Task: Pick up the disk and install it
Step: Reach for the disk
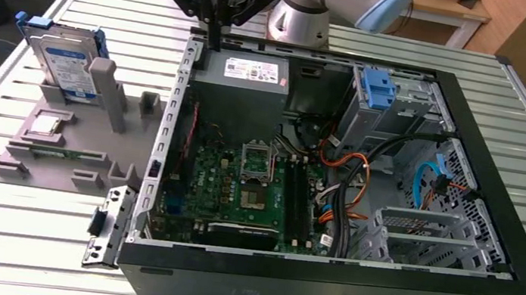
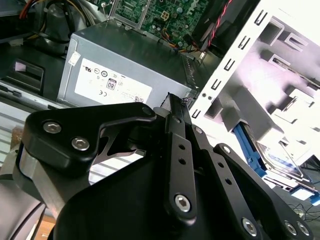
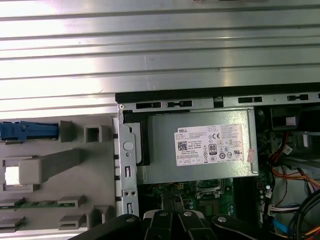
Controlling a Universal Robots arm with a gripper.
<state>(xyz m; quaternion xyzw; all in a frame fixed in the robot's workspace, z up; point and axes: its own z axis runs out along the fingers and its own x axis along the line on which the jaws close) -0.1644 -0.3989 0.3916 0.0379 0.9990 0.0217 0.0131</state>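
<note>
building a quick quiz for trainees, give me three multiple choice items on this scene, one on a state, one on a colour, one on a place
1. How does the disk sit?
A upright in the grey fixture
B flat inside the case
C held by the gripper

2. Its carrier bracket is:
A red
B blue
C black

3. The gripper is nearest to:
A the grey fixture
B the disk
C the power supply

Answers:
1. A: it stands on edge in the fixture, outside the case.
2. B: blue plastic frames the drive.
3. C: in the exterior view the gripper's tips point down at the power supply's edge, by the case wall.
</note>
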